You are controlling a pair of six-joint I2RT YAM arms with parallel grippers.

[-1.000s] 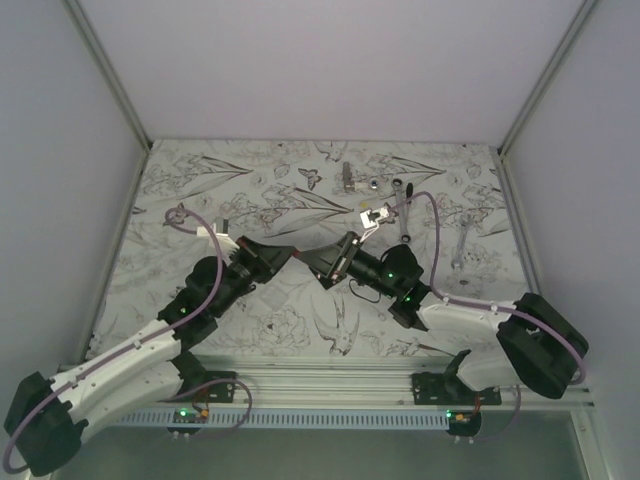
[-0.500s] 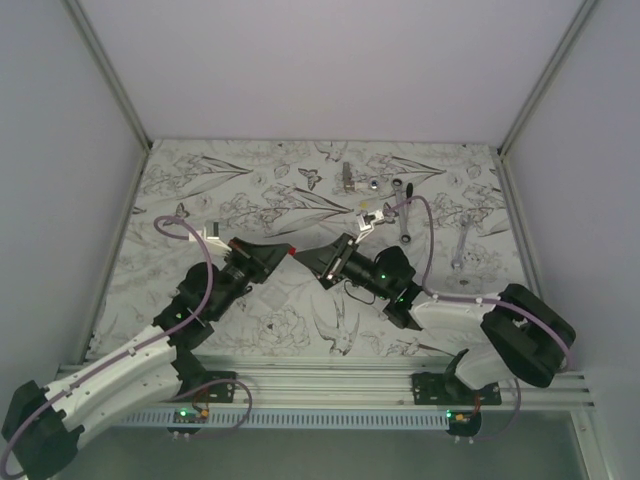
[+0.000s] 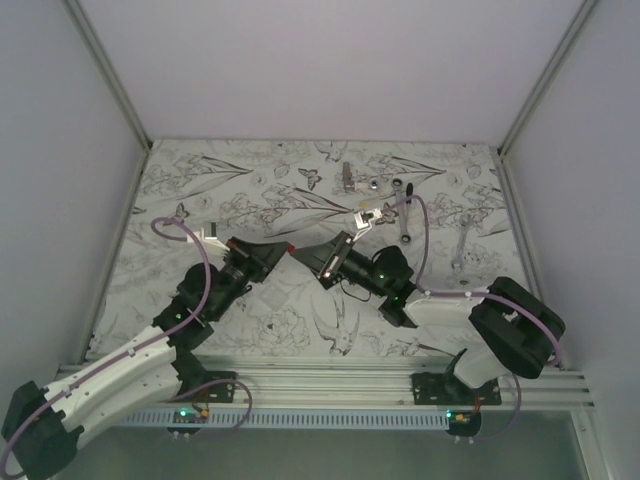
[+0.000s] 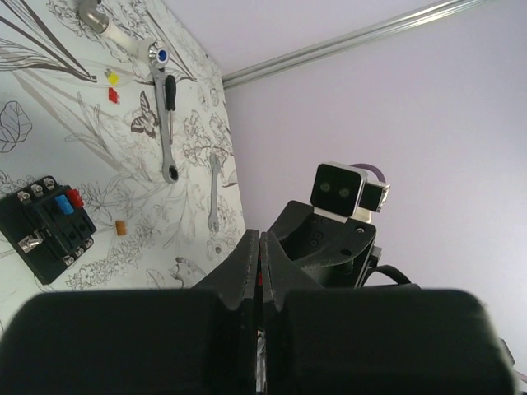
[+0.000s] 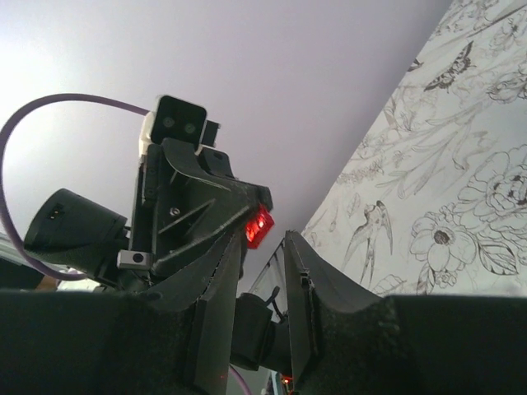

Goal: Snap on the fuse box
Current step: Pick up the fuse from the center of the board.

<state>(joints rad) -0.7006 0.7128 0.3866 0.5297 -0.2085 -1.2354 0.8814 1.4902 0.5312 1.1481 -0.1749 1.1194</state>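
Observation:
The fuse box (image 4: 45, 226) is a black square block with blue and red fuses on top. It lies on the patterned mat at the left of the left wrist view; I cannot make it out in the top view. My left gripper (image 3: 291, 248) (image 4: 259, 239) is shut on a small red fuse (image 5: 259, 225), held in the air over the middle of the mat. My right gripper (image 3: 312, 258) (image 5: 263, 247) is open. Its fingertips point at the left gripper's tip, with the red fuse just beyond them and untouched.
A silver ratchet wrench (image 3: 403, 215) (image 4: 167, 115) and a combination wrench (image 3: 462, 245) (image 4: 213, 193) lie at the back right. Loose yellow (image 4: 113, 78), red (image 4: 114, 95) and orange (image 4: 121, 228) fuses lie near the fuse box. Small metal parts (image 3: 347, 177) sit at the back. White walls enclose the mat.
My right gripper has moved left and closer to the left gripper's tip. The left arm has shifted slightly, and the red fuse now shows at its tip.

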